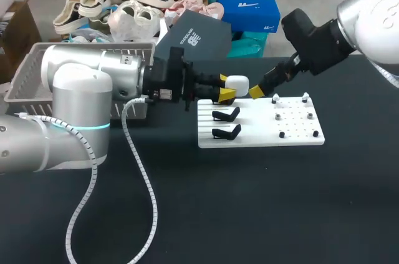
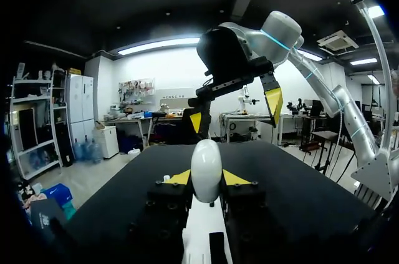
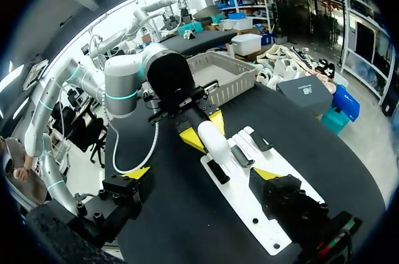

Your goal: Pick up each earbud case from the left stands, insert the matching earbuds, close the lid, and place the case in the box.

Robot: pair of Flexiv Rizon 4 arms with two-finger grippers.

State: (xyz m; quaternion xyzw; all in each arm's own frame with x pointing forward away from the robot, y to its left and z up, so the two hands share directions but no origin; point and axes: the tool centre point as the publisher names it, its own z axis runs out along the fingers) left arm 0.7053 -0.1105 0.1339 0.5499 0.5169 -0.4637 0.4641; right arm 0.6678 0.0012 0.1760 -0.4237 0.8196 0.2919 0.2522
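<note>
Item: one white earbud case (image 1: pixel 237 83), glossy hard shell, probably light and slippery, pinched across its sides by the left gripper (image 1: pixel 224 87) above the white board (image 1: pixel 262 133) near the black stands (image 1: pixel 225 114); right gripper (image 2: pixel 235 109) spread wide, empty, just beside; best gripped clear of the lid.

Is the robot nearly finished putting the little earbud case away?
Not nearly. Done: the white case is off the white board, gripped by the left gripper. In hand: the right gripper hangs open just ahead of it. Left: small pieces sit on the board's pegs, and no case shows in the grey basket, so filling, closing and boxing seem to remain.
</note>
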